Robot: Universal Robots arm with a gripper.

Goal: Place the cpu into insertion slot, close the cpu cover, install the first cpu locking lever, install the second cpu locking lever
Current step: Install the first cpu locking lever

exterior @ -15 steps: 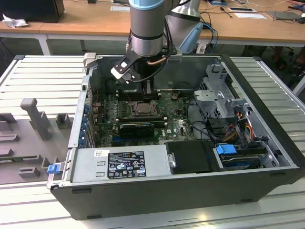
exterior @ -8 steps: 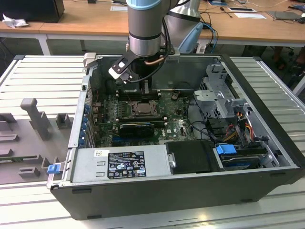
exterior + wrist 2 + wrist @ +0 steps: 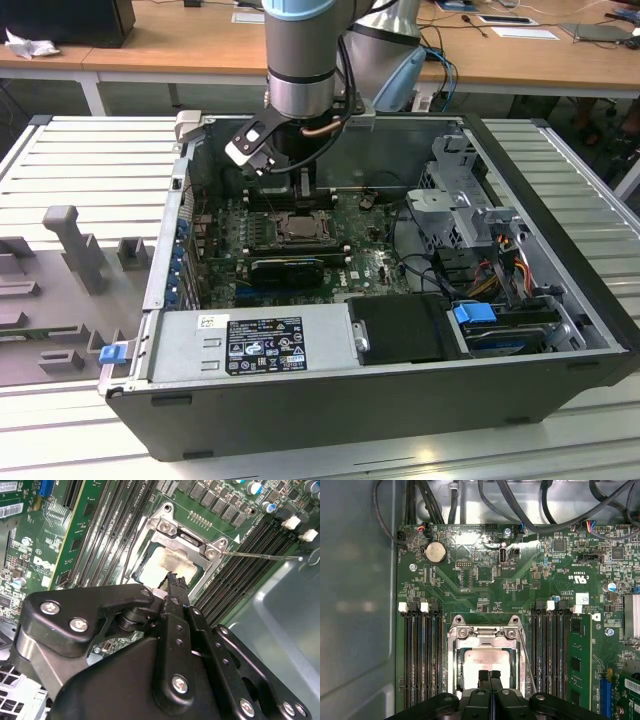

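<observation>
The cpu (image 3: 487, 660) lies in the insertion slot (image 3: 298, 228) on the green motherboard, its pale metal top showing through the cut-out of the cpu cover (image 3: 485, 632). The silver cover lies flat over the chip in both wrist views. My gripper (image 3: 490, 675) is shut, its two black fingertips pressed together with nothing between them, right over the middle of the cpu (image 3: 162, 560). A thin wire locking lever (image 3: 260, 555) sticks out from the socket across the memory slots; another wire lever (image 3: 527, 665) runs along the socket's side. In the exterior view the gripper (image 3: 300, 190) hangs inside the case over the socket.
Black memory slots (image 3: 422, 655) flank the socket on both sides. The grey case wall (image 3: 355, 605) is close by. A power supply box (image 3: 255, 345) fills the case's front, a drive cage (image 3: 470, 215) with cables is on the exterior view's right.
</observation>
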